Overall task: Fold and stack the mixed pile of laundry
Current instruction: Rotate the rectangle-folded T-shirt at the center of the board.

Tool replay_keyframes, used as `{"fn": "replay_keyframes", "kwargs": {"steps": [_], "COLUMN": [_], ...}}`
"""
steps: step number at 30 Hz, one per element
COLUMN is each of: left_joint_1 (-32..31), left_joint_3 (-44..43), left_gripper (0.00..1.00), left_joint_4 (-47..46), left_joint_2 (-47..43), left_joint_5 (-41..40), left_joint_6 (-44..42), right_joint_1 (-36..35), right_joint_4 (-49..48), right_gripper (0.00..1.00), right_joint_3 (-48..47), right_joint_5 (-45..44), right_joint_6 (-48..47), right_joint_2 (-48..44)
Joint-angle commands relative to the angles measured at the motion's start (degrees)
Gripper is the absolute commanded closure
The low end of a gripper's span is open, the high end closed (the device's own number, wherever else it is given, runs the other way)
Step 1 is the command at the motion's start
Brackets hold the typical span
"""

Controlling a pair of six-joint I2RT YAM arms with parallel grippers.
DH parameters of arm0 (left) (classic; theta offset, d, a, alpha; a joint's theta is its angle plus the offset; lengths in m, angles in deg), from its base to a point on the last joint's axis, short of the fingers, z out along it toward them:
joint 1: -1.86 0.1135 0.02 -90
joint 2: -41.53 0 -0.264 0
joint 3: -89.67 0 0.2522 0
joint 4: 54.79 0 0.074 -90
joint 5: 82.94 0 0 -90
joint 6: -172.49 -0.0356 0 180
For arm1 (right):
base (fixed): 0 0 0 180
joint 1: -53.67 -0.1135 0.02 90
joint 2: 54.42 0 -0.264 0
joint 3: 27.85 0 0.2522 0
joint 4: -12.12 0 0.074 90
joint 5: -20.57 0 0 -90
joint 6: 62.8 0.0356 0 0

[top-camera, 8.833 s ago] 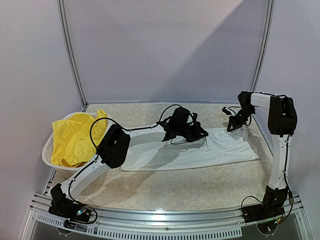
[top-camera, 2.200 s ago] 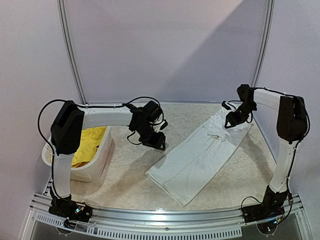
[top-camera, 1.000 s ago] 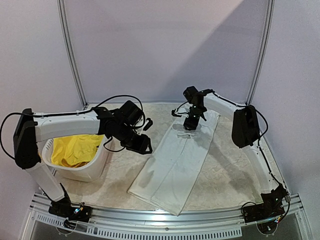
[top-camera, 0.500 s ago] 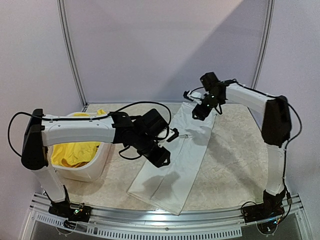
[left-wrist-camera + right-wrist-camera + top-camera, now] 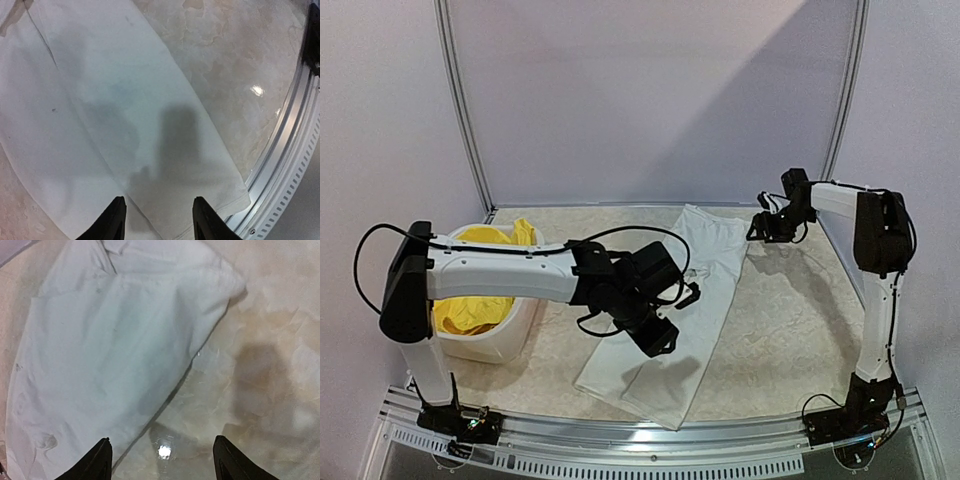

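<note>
A white T-shirt (image 5: 713, 262) lying long and slanted down the middle, left gripper (image 5: 658, 338) over its lower half, fingers apart, holding nothing, yellow shorts (image 5: 455, 312) in the white basket (image 5: 495, 340) at left, right gripper (image 5: 760, 232) upper right, wide, empty, beside the shirt's top

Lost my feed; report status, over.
Left claw open over white T-shirt, near end. Right claw open beside far end. Shirt folded long, flat. Nothing on it.

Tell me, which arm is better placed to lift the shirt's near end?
Left, probably: the left claw hangs open above the white shirt's near end; the right claw hovers beside the far end.
</note>
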Motion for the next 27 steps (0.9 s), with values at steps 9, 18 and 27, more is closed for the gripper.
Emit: {"fn": "replay_keyframes", "kwargs": {"steps": [9, 18, 27], "left_joint_1": [-1.1, -1.1, -1.2], "left_joint_3": [-2.4, -6.6, -9.7], "left_gripper": [0.55, 0.55, 0.55], "left_joint_4": [1.0, 4.8, 5.6], "left_joint_2": [3.2, 5.4, 11.5], "left_joint_5": [1.3, 0.4, 2.7], "left_joint_6": [0.3, -1.1, -2.2], "right_joint_1": [0.0, 0.1, -0.6], "right_joint_4": [7.7, 8.4, 11.2], "right_gripper": [0.38, 0.92, 0.92], "right_joint_3": [-13.6, -20.2, -37.9], "right_joint_5": [14.4, 9.7, 5.5], "right_joint_6": [6.3, 7.1, 6.4], "right_joint_2": [15.5, 20.2, 29.3]}}
